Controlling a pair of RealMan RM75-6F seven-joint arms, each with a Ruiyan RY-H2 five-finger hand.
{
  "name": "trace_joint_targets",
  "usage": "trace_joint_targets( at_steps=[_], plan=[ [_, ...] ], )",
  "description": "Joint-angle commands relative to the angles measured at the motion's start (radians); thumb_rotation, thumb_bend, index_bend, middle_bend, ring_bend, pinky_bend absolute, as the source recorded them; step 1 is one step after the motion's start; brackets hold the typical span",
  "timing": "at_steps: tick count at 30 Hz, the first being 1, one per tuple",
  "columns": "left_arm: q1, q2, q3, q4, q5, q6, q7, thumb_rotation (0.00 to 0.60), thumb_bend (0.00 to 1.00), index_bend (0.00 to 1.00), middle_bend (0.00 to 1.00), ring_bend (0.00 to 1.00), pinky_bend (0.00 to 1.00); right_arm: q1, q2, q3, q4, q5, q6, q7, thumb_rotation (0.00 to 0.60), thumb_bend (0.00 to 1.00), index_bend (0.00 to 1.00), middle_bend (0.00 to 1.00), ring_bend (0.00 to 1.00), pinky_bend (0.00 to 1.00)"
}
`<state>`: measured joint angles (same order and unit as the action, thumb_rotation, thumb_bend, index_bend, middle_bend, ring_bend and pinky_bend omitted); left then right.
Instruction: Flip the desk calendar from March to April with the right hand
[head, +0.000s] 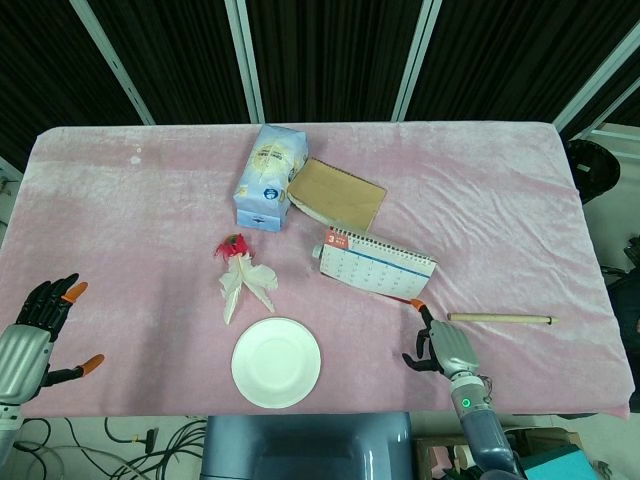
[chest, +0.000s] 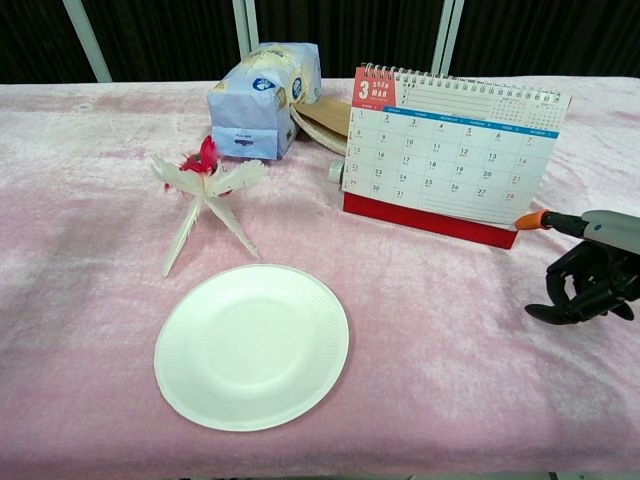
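The desk calendar (head: 375, 266) stands right of the table's middle, its front page (chest: 450, 150) showing March with a big white 3 on a red block. My right hand (head: 443, 347) hovers just in front of the calendar's lower right corner. In the chest view the right hand (chest: 595, 270) has most fingers curled in and holds nothing. One orange-tipped finger (chest: 535, 220) points at the red base's right end, close to it; contact is unclear. My left hand (head: 30, 335) is held above the table's near left corner, fingers spread and empty, far from the calendar.
A blue tissue pack (head: 268, 176) and a brown notebook (head: 338, 194) lie behind the calendar. A red and white feather toy (head: 245, 280) and a white paper plate (head: 276, 362) sit to its left. A wooden stick (head: 500, 318) lies just right of my right hand.
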<state>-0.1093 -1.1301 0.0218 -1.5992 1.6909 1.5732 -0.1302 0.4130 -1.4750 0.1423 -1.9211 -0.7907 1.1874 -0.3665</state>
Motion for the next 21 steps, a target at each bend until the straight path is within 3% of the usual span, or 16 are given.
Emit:
trace_joint_targets(
  at_steps=[1, 21],
  plan=[
    [0.000, 0.000, 0.000, 0.000, 0.000, 0.000, 0.000, 0.600, 0.00, 0.00, 0.00, 0.00, 0.00, 0.001, -0.001, 0.001, 0.000, 0.001, 0.000, 0.002, 0.600, 0.24, 0.06, 0.67, 0.75, 0.79],
    [0.001, 0.002, 0.000, -0.002, 0.003, 0.004, -0.006, 0.600, 0.00, 0.00, 0.00, 0.00, 0.00, 0.026, -0.025, 0.021, 0.004, 0.018, 0.013, -0.012, 0.600, 0.25, 0.06, 0.67, 0.75, 0.79]
  ],
)
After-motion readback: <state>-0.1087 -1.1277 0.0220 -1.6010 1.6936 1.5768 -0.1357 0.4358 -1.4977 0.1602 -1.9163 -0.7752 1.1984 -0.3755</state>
